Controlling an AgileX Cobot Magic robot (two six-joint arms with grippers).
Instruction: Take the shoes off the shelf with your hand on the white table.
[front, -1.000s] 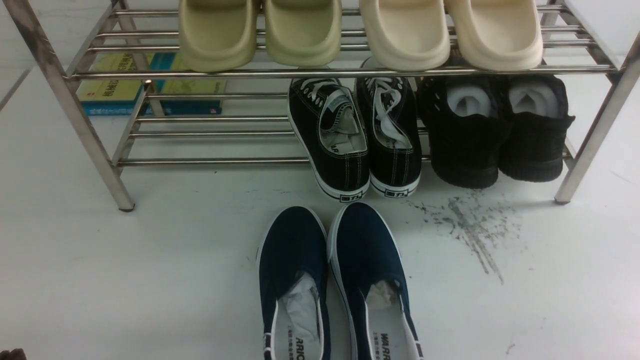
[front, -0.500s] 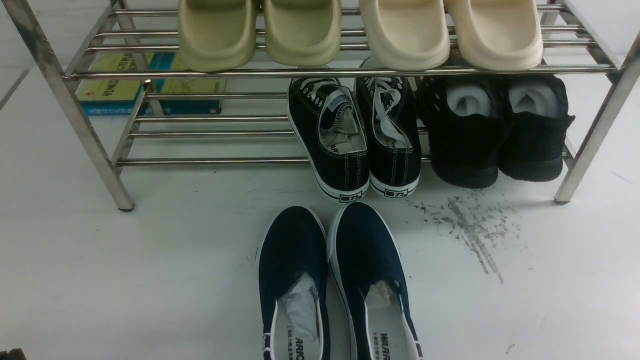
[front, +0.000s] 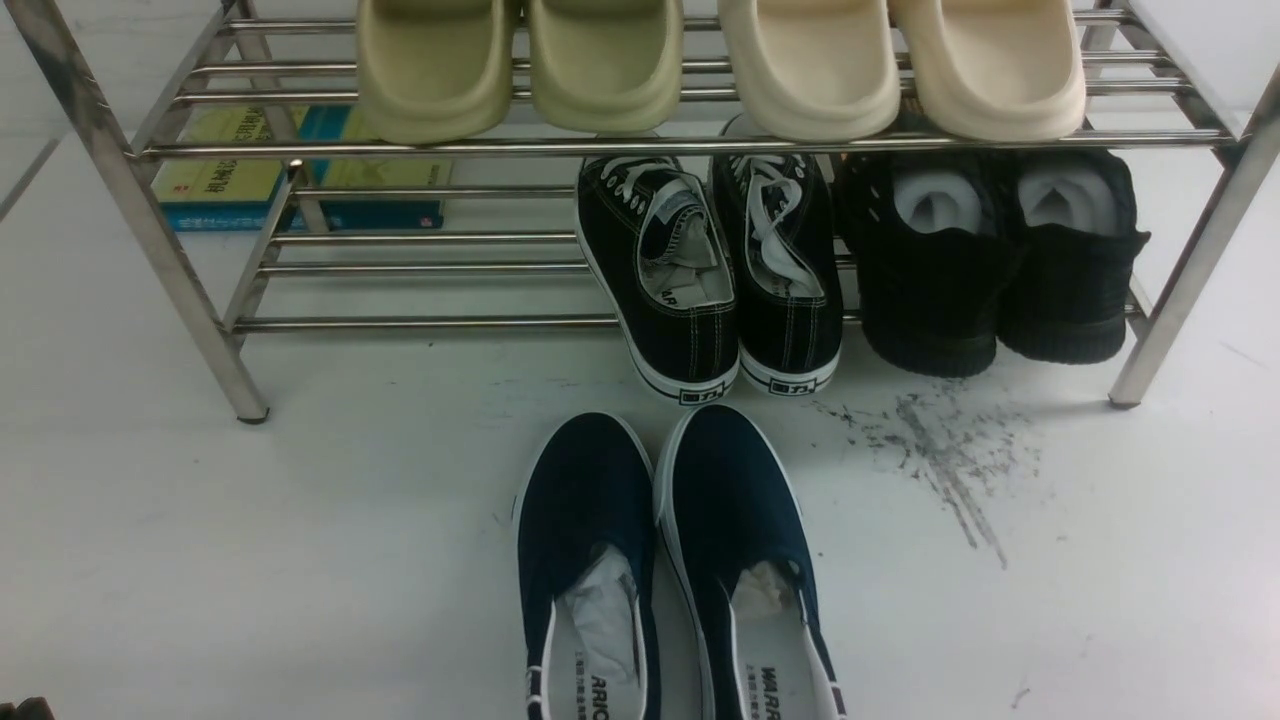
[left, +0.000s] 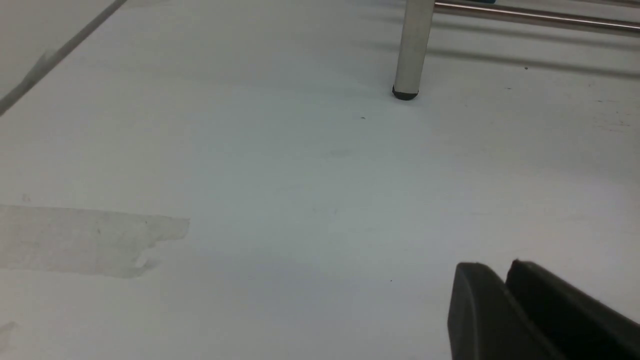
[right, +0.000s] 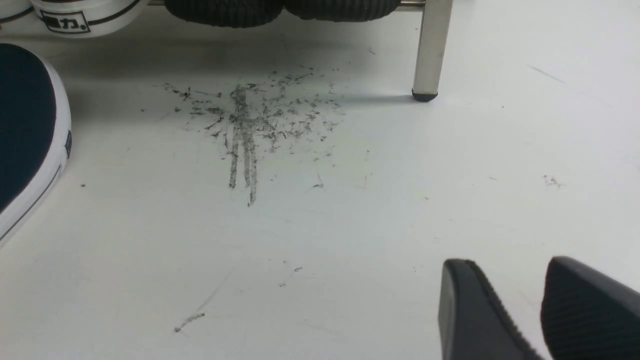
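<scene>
The pair of navy slip-on shoes (front: 665, 570) stands side by side on the white table (front: 250, 560), toes pointing at the shelf (front: 640, 145), heels at the near edge of the front view. One toe shows in the right wrist view (right: 25, 130). My left gripper (left: 500, 270) is shut and empty, low over bare table near the shelf's left front leg (left: 412, 50). My right gripper (right: 510, 267) is open a little and empty, right of the shoes, near the scuff streaks (right: 245, 125). Only the tip of my left gripper shows in the front view.
On the shelf's lower tier are black lace-up sneakers (front: 710, 275) and black fuzzy shoes (front: 990, 260). Two pairs of beige slides (front: 720, 65) sit on top. A book (front: 290, 170) lies behind the shelf at left. The shelf's right front leg (right: 432, 50) stands ahead of my right gripper.
</scene>
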